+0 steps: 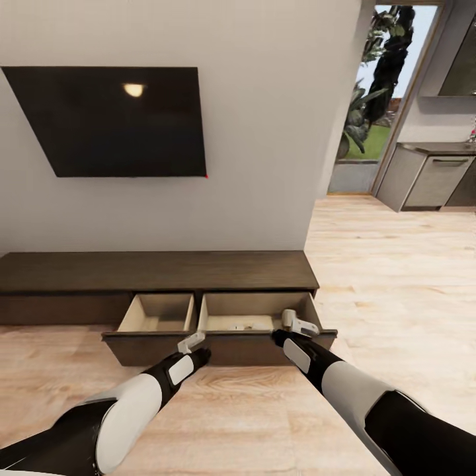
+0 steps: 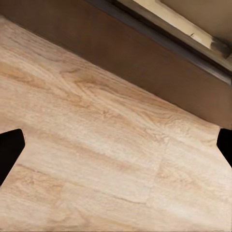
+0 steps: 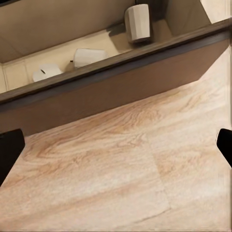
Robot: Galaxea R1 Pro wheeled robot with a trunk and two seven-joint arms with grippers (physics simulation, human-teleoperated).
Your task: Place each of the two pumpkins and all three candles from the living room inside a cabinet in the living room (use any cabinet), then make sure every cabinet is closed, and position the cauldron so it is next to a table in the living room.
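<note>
The long dark-brown cabinet (image 1: 152,271) stands against the grey wall with two drawers pulled out. Three pale candles (image 3: 89,56) lie in the right drawer (image 1: 316,311): one upright at a corner, two on their sides. No object is visible in the left drawer (image 1: 135,311). My left gripper (image 1: 192,342) hangs open in front of the drawer fronts, where the two drawers meet. The open right gripper (image 1: 297,322) is at the right drawer's front edge, fingertips (image 3: 10,150) spread wide over the floor. The pumpkins, the cauldron and the table are out of view.
A black TV (image 1: 112,119) hangs on the wall above the cabinet. Light wood floor (image 1: 370,277) stretches to the right toward a glass door (image 1: 380,99) and grey kitchen units (image 1: 436,178).
</note>
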